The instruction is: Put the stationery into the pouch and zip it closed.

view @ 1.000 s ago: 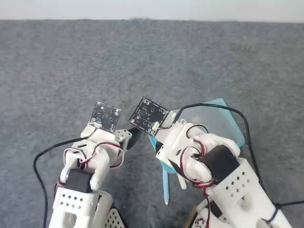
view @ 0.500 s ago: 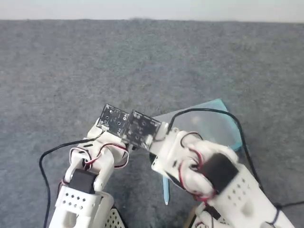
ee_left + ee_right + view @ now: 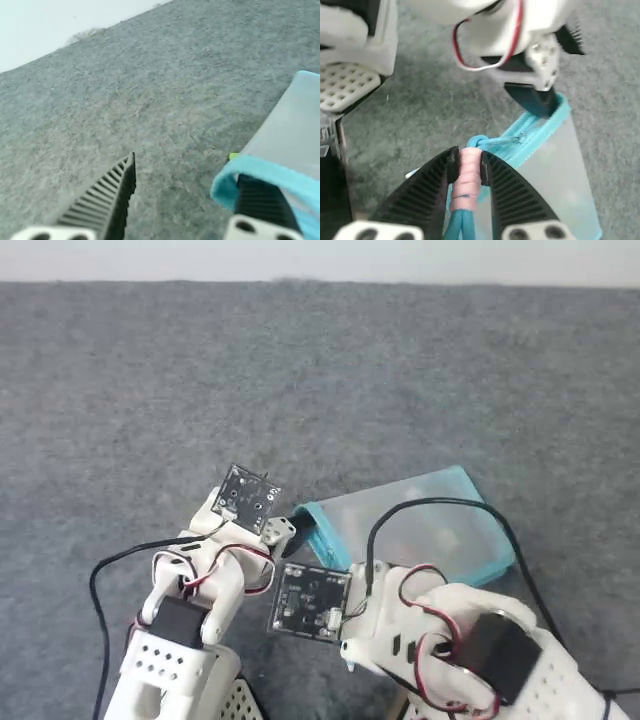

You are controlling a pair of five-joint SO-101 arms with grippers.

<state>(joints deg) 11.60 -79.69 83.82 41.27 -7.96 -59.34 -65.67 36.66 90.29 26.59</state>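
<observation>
A translucent pouch [image 3: 430, 520] with cyan edging lies on the grey felt, its mouth corner [image 3: 312, 525] towards the arms. My left gripper [image 3: 190, 170] stands open at that corner, with one finger [image 3: 260, 200] against the cyan edge [image 3: 235, 172] and the other finger [image 3: 112, 195] apart over bare felt. The right wrist view shows the same left gripper [image 3: 555, 70], its dark finger touching the pouch's corner [image 3: 555, 107]. My right gripper [image 3: 468, 152] is shut on a pink tab [image 3: 467, 175] strung on a cyan cord [image 3: 462, 222] that leads to the pouch's mouth. Faint shapes show inside the pouch.
The grey felt [image 3: 300, 370] runs far beyond the pouch to a pale wall. Both arm bodies crowd the near edge, with the right arm's camera board [image 3: 310, 602] over the felt just before the pouch. A perforated white base [image 3: 345, 85] sits beside the left arm.
The right arm has drawn back towards the near edge, uncovering the pouch's mouth end. The left arm has shifted right until its gripper reached the pouch's corner.
</observation>
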